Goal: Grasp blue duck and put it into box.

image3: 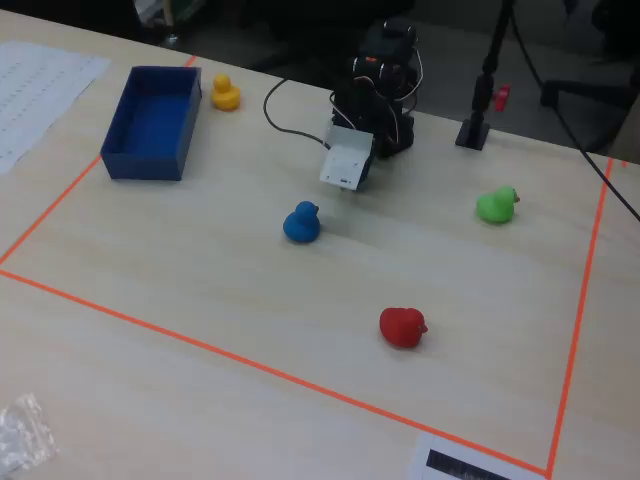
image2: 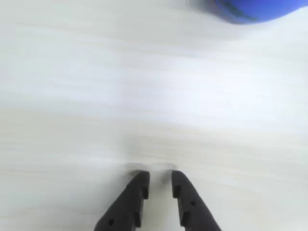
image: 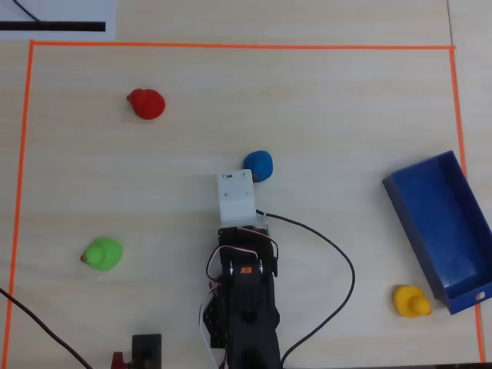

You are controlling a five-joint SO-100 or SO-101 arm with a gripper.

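The blue duck (image: 259,164) stands on the light wooden table near the middle. It also shows in the fixed view (image3: 301,223) and, blurred, at the top right edge of the wrist view (image2: 250,9). My gripper (image2: 160,177) hovers low over bare table, short of the duck and to its left in the wrist view. Its black fingers stand a narrow gap apart with nothing between them. In the overhead view the white wrist housing (image: 236,196) hides the fingers. The deep-blue box (image: 453,223) lies empty at the right edge, and at the far left in the fixed view (image3: 150,120).
A red duck (image: 146,104), a green duck (image: 102,254) and a yellow duck (image: 410,300) stand apart on the table; the yellow one is beside the box. Orange tape (image: 231,46) frames the work area. A black cable (image: 338,261) loops right of the arm's base.
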